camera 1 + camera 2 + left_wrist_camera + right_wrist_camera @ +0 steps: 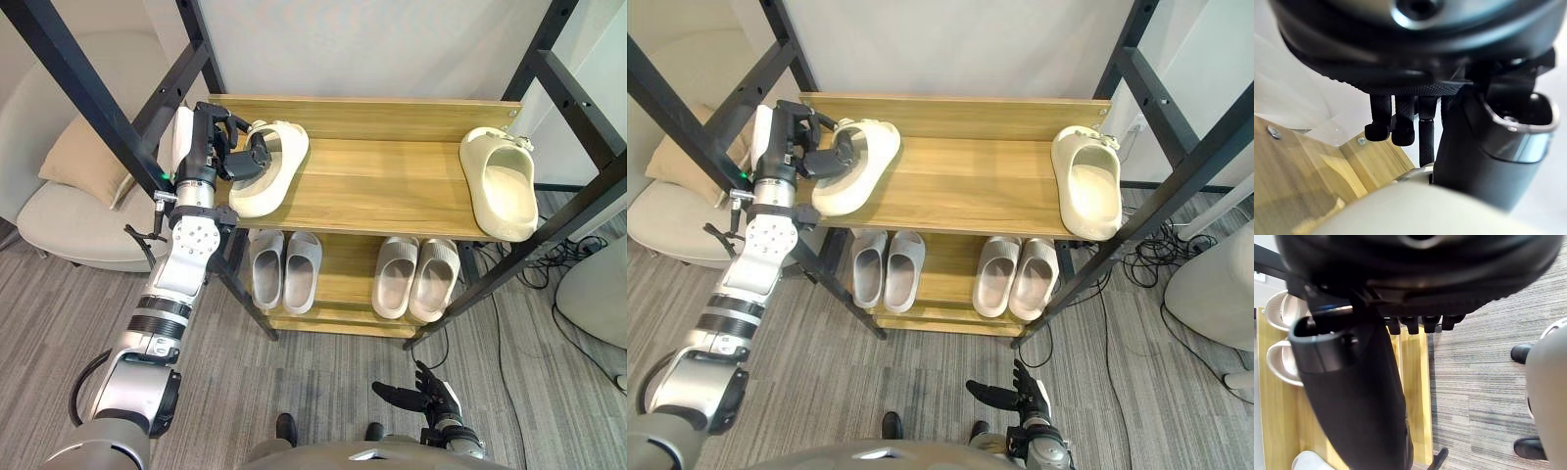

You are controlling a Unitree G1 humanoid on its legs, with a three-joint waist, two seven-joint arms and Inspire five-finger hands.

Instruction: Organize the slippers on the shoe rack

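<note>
Head views, looking down on a two-shelf wooden shoe rack with a black metal frame (382,186).

- Top shelf, upper left of frame: cream foam slipper (279,162), lying at a slant, sole down on the wood.
- Left hand (233,147) is at this slipper's left side. Its dark fingers (1403,129) are curled over the slipper's edge with the thumb closing from the other side, so the slipper is pinched between them.
- Top shelf, right of frame: second cream foam slipper (500,181), sole down, its near end reaching the shelf's front edge. The two cream slippers are well apart, with bare wood between them.
- Lower shelf: pair of grey ribbed slippers (284,269) centre-left and another grey ribbed pair (416,277) centre-right, each pair side by side.
- Right hand (423,395), bottom right of frame, hangs low over the grey striped carpet (323,392). Fingers loosely spread, holding nothing.
- Beige armchair with a tan cushion (83,157) at left of frame, beside the rack.
</note>
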